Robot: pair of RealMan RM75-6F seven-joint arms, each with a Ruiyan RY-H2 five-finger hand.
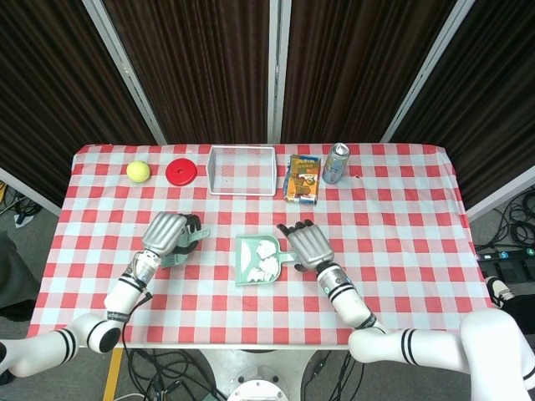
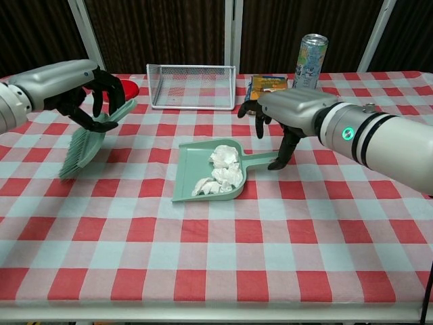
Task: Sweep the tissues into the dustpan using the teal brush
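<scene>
The teal brush point(image 2: 80, 146) hangs tilted over the table's left side, bristles just above the cloth, its handle gripped by my left hand point(image 2: 89, 93). In the head view the same left hand point(image 1: 166, 233) covers most of the brush point(image 1: 177, 256). The teal dustpan point(image 2: 192, 164) lies flat at mid-table with white tissues point(image 2: 220, 175) piled inside it. My right hand point(image 2: 289, 116) hovers over the dustpan's handle point(image 2: 260, 159) with fingers spread; one fingertip reaches down beside the handle's end. From above, the right hand point(image 1: 307, 245) sits just right of the dustpan point(image 1: 242, 251).
A white wire basket point(image 2: 191, 84), a snack packet point(image 2: 268, 84) and a drink can point(image 2: 309, 59) stand along the back. A yellow-green ball point(image 1: 138, 170) and a red disc point(image 1: 180, 171) lie at the back left.
</scene>
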